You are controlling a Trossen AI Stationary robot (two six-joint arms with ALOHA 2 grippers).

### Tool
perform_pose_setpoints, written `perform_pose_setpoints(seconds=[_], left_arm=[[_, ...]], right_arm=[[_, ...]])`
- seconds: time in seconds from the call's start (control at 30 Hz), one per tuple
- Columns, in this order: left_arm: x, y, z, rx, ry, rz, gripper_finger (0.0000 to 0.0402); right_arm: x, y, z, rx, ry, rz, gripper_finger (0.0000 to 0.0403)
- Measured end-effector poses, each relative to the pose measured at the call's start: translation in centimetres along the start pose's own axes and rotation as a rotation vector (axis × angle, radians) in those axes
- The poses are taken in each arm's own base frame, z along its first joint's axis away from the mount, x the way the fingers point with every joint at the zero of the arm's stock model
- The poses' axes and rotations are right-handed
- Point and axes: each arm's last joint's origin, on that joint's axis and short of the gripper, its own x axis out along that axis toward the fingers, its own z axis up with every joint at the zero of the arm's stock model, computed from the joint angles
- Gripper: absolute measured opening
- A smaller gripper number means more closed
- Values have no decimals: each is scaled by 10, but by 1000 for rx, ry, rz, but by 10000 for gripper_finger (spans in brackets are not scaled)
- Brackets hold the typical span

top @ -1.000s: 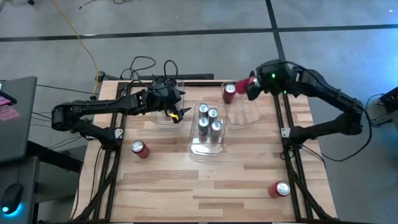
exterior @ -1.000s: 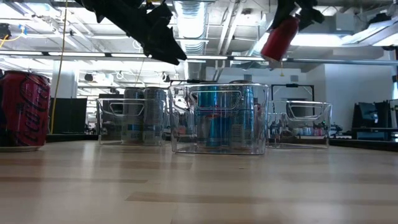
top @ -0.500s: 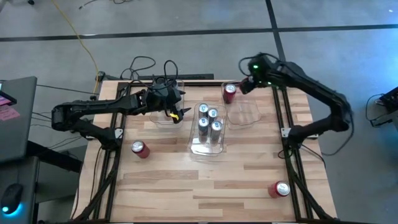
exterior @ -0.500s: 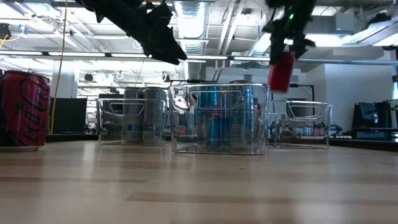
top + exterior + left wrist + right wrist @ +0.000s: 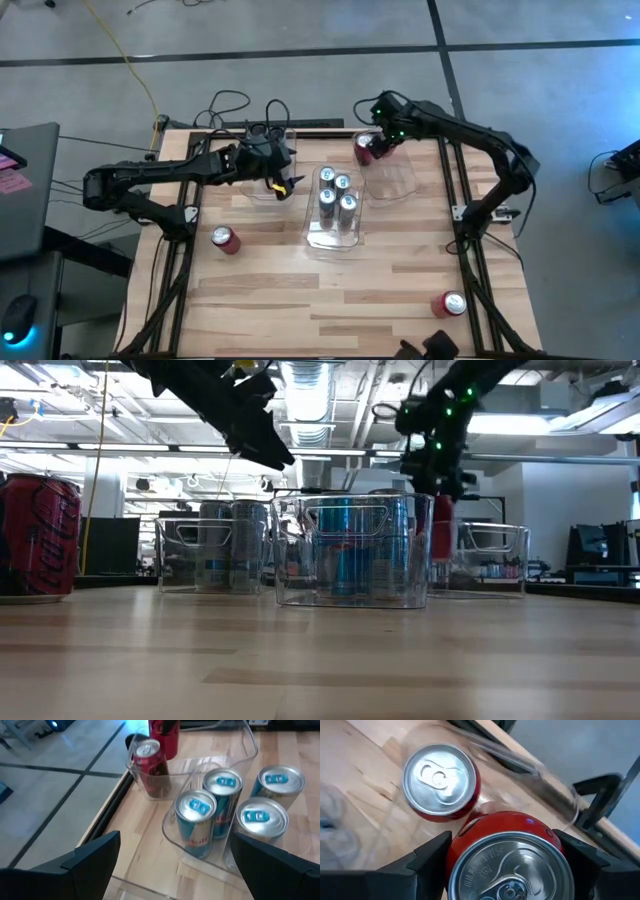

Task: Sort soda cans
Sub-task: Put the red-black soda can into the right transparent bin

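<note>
My right gripper (image 5: 381,140) is shut on a red soda can (image 5: 512,865) with a silver top. It hangs over the clear right bin (image 5: 395,182), beside another red can (image 5: 440,782) that stands on its base in that bin's far corner. The low view shows the held can (image 5: 441,525) just behind the middle bin (image 5: 350,550). That bin holds several silver-blue cans (image 5: 200,820), standing upright. My left gripper (image 5: 281,172) waits open above the left bin (image 5: 210,555), which holds grey cans. My right gripper pinches the red can's side wall just under its top rim (image 5: 465,845), one finger (image 5: 427,862) on each side. The fingers come from above, slanting down. The can hangs upright below them, lifted clear, beside the standing red can.
A loose red can (image 5: 225,238) stands at the left and another (image 5: 451,303) near the right front corner. The one at the left (image 5: 40,535) looms close in the low view. Cables (image 5: 235,105) lie at the far edge. Bare wood spans the near half.
My right gripper has carried the red can down and toward the table's left edge, to the right bin, tipping to point more steeply downward. The can, tilted and high at first, now hangs upright and low beside the standing red can.
</note>
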Motion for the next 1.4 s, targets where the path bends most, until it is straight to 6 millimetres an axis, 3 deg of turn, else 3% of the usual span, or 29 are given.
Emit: perform_pose_setpoints(seconds=[0.33,0.6,0.9,1.17,1.4], left_arm=[[0,-1,-4,2,40,-6,372],[0,0,-1,-15,14,-2,372],[0,0,-1,-17,9,-1,372],[0,0,-1,-11,8,-1,372],[0,0,-1,-9,8,-1,372]], right_arm=[[37,-31,-10,79,-5,45,310],[40,-39,-4,94,-51,91,315],[40,-39,-3,101,-68,93,354],[40,-41,-1,140,-81,95,353],[26,-43,0,146,-139,53,352]])
